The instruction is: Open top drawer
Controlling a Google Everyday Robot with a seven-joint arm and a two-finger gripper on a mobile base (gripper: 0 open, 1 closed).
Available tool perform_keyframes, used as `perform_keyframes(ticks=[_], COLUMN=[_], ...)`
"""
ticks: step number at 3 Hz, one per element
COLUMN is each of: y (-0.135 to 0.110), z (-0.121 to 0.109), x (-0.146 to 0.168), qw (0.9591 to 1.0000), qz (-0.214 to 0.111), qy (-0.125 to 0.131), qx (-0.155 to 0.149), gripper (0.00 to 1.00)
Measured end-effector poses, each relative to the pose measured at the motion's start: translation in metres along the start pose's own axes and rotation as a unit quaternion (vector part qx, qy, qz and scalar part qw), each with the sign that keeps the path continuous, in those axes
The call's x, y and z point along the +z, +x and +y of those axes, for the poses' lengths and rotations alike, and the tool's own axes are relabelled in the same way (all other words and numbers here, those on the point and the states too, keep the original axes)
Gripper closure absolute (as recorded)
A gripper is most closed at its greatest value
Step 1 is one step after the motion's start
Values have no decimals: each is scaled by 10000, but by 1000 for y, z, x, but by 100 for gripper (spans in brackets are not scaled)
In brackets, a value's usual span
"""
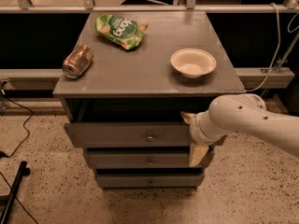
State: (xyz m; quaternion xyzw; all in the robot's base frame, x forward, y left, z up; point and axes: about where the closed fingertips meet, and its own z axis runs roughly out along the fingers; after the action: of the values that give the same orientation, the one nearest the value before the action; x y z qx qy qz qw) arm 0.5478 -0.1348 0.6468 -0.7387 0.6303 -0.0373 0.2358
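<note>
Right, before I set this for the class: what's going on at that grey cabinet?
A white robot arm reaches in from the right, with its claw at the right end of the top drawer. That drawer stands part way out, leaving a dark gap under the cabinet top. On top lie a green snack bag, a can on its side and a white bowl, none of them touched.

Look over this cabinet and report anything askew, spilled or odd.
The can lies tipped on its side at the left edge of the cabinet top; no spill shows. The top drawer stands partly out, the gripper at its right end.
</note>
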Motion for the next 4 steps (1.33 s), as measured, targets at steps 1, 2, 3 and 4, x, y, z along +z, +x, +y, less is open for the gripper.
perform_keyframes(ticks=[1, 2, 3, 4], y=[1, 1, 1, -2], z=[-6, -10, -7, 4], x=[0, 7, 9, 0], qw=[10000, 9994, 9981, 9969], qz=[45, -15, -77, -39], qy=[-1, -356, -605, -777], qx=[8, 45, 68, 66], gripper=[0, 26, 48, 48])
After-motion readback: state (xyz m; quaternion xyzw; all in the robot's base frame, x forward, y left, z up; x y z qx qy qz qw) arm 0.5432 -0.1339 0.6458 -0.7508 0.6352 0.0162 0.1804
